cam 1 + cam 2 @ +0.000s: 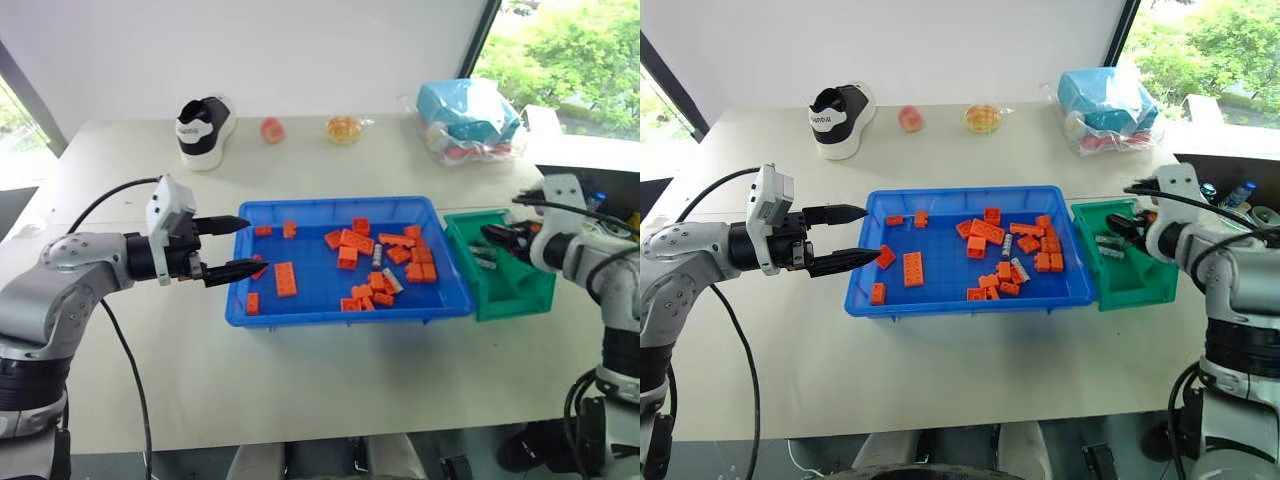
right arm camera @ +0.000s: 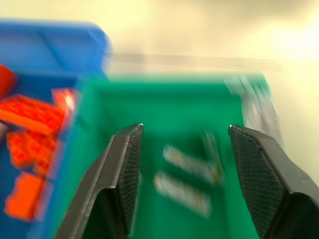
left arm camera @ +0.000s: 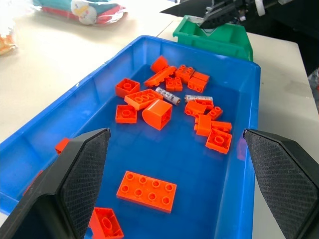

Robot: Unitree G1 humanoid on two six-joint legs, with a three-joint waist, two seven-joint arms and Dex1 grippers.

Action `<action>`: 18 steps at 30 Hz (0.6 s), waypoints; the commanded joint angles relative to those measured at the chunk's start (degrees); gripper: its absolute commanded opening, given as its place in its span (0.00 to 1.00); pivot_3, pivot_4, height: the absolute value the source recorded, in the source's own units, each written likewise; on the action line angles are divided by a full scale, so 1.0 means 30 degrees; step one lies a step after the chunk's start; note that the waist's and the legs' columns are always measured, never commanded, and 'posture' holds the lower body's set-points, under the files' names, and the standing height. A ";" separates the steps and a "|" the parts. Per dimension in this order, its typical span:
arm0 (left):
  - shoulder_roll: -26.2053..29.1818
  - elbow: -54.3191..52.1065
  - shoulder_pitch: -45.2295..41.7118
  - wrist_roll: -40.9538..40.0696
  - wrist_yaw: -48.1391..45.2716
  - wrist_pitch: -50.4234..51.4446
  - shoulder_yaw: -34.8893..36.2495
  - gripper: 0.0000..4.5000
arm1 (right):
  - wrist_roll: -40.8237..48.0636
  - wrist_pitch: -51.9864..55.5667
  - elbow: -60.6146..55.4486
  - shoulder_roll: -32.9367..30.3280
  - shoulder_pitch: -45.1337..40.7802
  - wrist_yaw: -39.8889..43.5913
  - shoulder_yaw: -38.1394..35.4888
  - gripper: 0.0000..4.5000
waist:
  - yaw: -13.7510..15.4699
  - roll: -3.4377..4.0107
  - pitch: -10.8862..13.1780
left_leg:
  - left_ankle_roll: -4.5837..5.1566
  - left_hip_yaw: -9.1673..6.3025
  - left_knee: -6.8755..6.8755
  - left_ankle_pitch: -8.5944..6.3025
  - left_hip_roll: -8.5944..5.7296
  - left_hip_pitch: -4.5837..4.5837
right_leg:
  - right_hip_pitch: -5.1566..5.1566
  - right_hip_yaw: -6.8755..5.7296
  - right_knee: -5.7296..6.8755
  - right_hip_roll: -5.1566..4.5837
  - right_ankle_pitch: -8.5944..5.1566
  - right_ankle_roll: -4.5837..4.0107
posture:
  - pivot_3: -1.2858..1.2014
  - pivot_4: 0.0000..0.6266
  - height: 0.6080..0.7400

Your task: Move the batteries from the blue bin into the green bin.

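We read white lettering, too small to make out, on the black-and-white sneaker (image 1: 204, 130) behind the blue bin (image 1: 300, 315). Our right wrist view shows batteries (image 2: 182, 189) inside the green bin (image 2: 149, 104) between the right gripper's (image 2: 182, 149) wide, empty fingers. The left gripper's (image 1: 243, 247) fingers stand wide at the blue bin's left rim.

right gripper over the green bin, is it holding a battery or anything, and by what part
Nothing is held. The right gripper hangs open over the green bin, with batteries lying loose on the bin floor between and below its fingers.

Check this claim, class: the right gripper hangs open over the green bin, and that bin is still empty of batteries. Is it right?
Not quite. The right gripper does hang open over the green bin, but the bin is not empty: the right wrist view shows batteries already lying on its floor.
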 commanded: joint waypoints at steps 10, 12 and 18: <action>0.0257 -0.1175 -0.0063 -0.0409 0.0373 0.0246 0.0735 1.00 | 0.1829 0.3262 -0.1402 0.6553 -0.1397 -0.1084 0.3440 0.64 | 0.0169 -0.0021 -0.0011 | -0.0001 -0.0043 0.0023 0.0000 -0.0015 -0.0012 | -0.0038 -0.0003 -0.0025 -0.0026 0.0005 -0.0015 | 0.52 0.24 0.90; 0.0320 -0.1315 0.0011 -0.0490 0.0465 0.0311 0.0814 1.00 | 0.1671 0.3190 -0.1040 0.6739 -0.1206 -0.1175 0.3680 0.64 | 0.0135 -0.0001 0.0002 | -0.0001 -0.0043 0.0029 0.0000 -0.0022 -0.0014 | -0.0028 0.0001 -0.0043 -0.0040 0.0006 -0.0016 | 0.52 0.24 0.90; 0.0445 -0.1672 0.0335 -0.0682 0.0670 0.0541 0.1193 1.00 | 0.0967 0.2196 -0.0099 0.6534 -0.0841 -0.1162 0.4505 0.64 | 0.0062 0.0000 0.0002 | -0.0001 -0.0040 0.0015 0.0000 -0.0016 -0.0007 | -0.0039 0.0002 -0.0018 -0.0016 0.0010 -0.0016 | 0.52 0.24 0.90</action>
